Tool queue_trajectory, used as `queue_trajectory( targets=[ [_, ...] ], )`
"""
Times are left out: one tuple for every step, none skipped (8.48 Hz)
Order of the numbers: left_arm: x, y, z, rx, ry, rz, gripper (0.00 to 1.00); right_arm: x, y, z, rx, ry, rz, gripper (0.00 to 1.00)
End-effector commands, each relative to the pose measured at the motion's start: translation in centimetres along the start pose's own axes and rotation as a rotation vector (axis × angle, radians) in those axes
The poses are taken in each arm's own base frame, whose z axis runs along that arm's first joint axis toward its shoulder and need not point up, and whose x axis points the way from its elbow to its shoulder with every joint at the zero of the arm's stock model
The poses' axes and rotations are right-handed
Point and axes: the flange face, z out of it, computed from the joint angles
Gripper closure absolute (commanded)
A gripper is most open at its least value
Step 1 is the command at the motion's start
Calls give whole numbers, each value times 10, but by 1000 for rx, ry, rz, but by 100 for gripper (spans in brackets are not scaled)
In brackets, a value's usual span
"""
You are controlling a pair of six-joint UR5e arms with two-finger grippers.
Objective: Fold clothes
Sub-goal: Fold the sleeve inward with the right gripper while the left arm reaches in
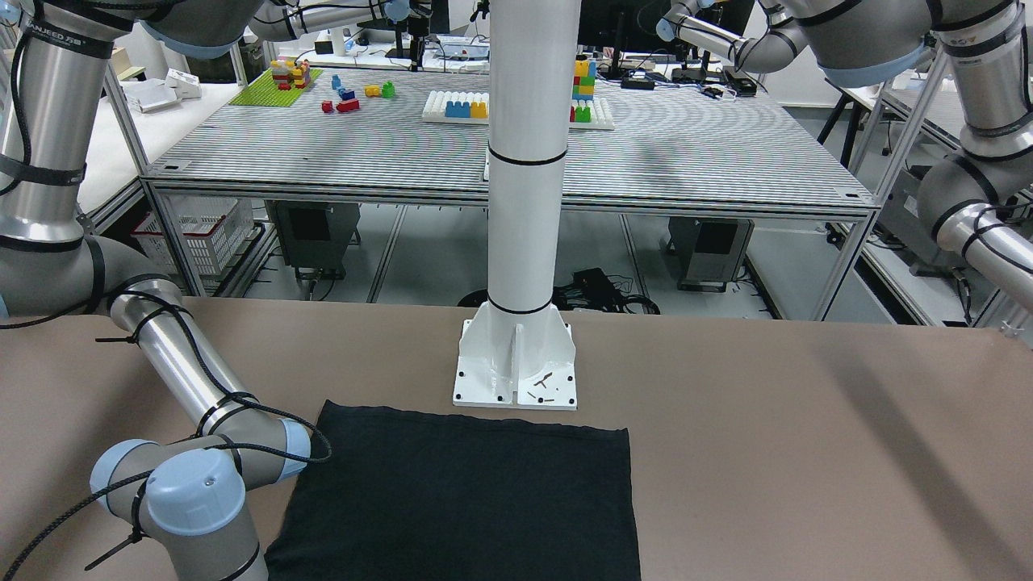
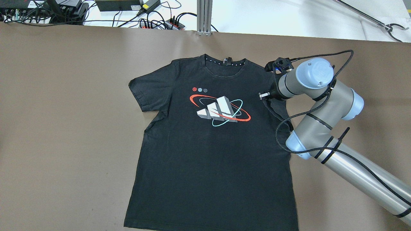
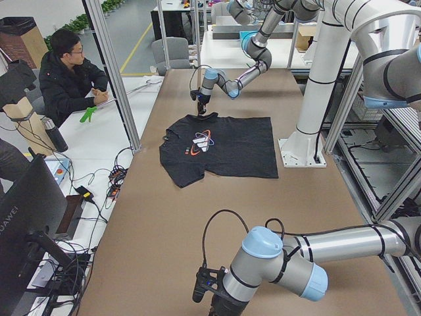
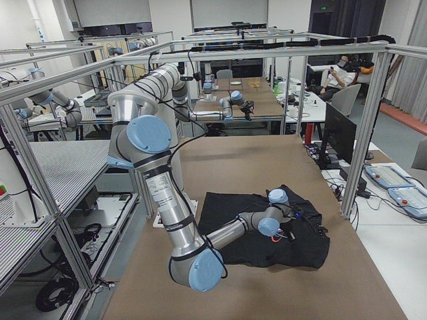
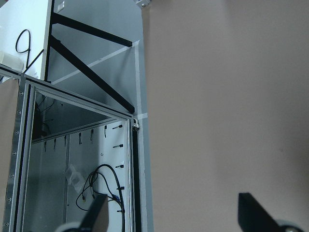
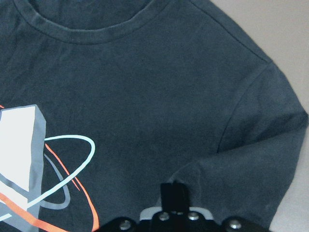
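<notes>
The clothes are one black T-shirt (image 2: 208, 147) with a white, red and teal print on the chest. It lies flat and face up mid-table, collar towards the far edge. It also shows in the front-facing view (image 1: 460, 500). My right gripper (image 2: 266, 96) is low over the shirt's right sleeve by the armpit. In the right wrist view its fingers (image 6: 173, 195) are together on creased fabric of the shirt (image 6: 145, 96). My left gripper (image 5: 174, 217) is open and empty over bare table near the table's edge, far from the shirt (image 3: 217, 148).
A white post with its base plate (image 1: 516, 363) stands at the shirt's bottom hem. Brown table (image 2: 64, 144) surrounds the shirt. An operator (image 3: 66, 79) sits beyond the table's far side. Cables and power strips (image 2: 154, 19) lie past the far edge.
</notes>
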Motion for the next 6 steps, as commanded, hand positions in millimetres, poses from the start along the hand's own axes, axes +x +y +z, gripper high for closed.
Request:
queue_trajectory(
  targets=[
    [0,0,0,0,-1,1,6,-13,5,10,6,18,42,100],
    [1,-1,0,2,5,1,6,-14,5,11,4,18,71,26],
    [5,-5,-1,6,41,4,6,-31,4,12,9,8,93,6],
    [12,-14,-3,12,95,-3,6,-38,6,14,22,17,104,6],
    [21,-32,-6,26,161,-53,6,-40,4,12,26,13,104,6],
    [46,-57,-11,31,280,-94,6,-42,4,9,29,5,101,6]
  ],
)
